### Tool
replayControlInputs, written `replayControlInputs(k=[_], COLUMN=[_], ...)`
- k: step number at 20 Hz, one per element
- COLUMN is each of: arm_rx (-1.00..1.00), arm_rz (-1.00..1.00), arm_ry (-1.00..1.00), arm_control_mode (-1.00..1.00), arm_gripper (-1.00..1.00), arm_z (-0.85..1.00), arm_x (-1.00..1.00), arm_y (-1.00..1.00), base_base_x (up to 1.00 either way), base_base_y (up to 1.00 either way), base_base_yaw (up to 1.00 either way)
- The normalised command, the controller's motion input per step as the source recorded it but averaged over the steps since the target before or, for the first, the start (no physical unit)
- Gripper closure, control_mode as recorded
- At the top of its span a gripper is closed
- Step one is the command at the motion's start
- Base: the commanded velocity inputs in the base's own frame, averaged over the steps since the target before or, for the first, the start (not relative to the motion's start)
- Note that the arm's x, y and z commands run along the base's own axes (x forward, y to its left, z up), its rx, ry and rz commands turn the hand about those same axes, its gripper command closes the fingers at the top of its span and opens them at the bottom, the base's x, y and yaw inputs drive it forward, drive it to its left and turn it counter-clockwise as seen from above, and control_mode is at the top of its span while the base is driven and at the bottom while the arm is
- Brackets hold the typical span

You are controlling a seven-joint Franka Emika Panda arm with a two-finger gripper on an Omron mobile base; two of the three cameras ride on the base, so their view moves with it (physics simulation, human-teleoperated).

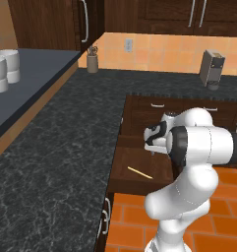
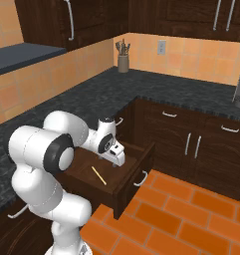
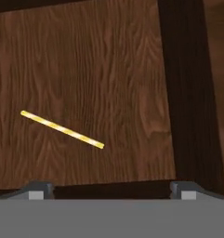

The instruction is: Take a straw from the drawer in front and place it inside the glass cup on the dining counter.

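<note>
Straw (image 3: 62,129) lies flat on the floor of the pulled-out drawer (image 2: 141,164), untouched, as the gripper (image 3: 111,189) hovers above it, jaws spread wide and empty.

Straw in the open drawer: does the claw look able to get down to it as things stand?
Probably yes. The straw lies flat and alone on the drawer floor, the drawer is pulled out, and the open claw hangs above with nothing between them.
</note>
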Motion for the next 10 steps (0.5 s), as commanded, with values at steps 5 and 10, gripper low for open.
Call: replayControlInputs(k=[5,10], arm_rx=[-0.15,-0.10], arm_rz=[-0.05,-0.03], arm_ry=[0.08,0.03], arm_control_mode=[-1.00,-1.00], arm_gripper=[-1.00,-1.00], arm_z=[-0.38,-0.40], arm_x=[0.03,0.00], arm_y=[-0.32,-0.63], base_base_x=[0.00,0.00], base_base_y=[0.00,0.00], base_base_yaw=[0.00,0.00])
